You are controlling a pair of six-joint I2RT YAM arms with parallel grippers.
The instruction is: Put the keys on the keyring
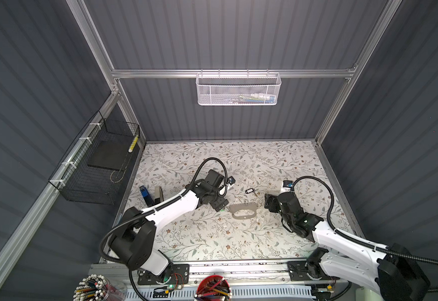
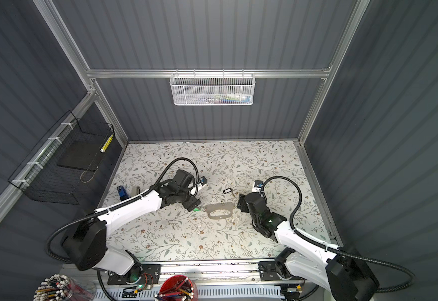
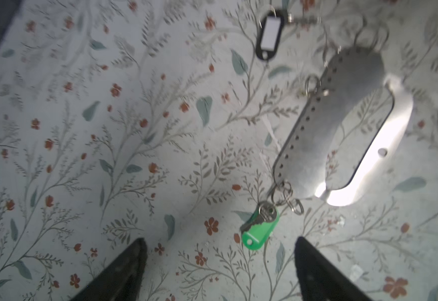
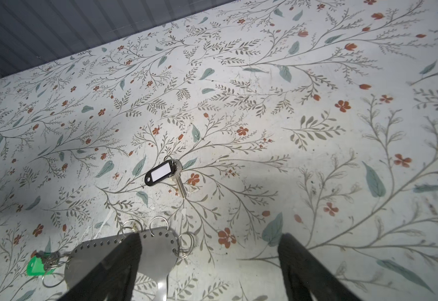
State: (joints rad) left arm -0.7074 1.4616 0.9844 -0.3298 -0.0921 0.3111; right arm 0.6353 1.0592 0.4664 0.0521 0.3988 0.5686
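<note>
The dark grey flat D-shaped metal keyring (image 1: 244, 209) lies on the floral-patterned tabletop (image 1: 212, 242), between the two grippers. At its left end lies the small metal key with the bright green plastic tag (image 3: 261, 232), apparently linked to it by thin wire rings, though blur hides the join. The key with the black-framed, white-insert tag (image 4: 160, 173) lies loose just beyond the keyring. A blue block-shaped object (image 1: 145, 194) sits well off to the left. The left gripper (image 3: 220, 241) hovers low by the green tag, jaws spread and empty. The right gripper (image 4: 210, 237) hangs over the keyring's right end, likewise spread and empty.
</note>
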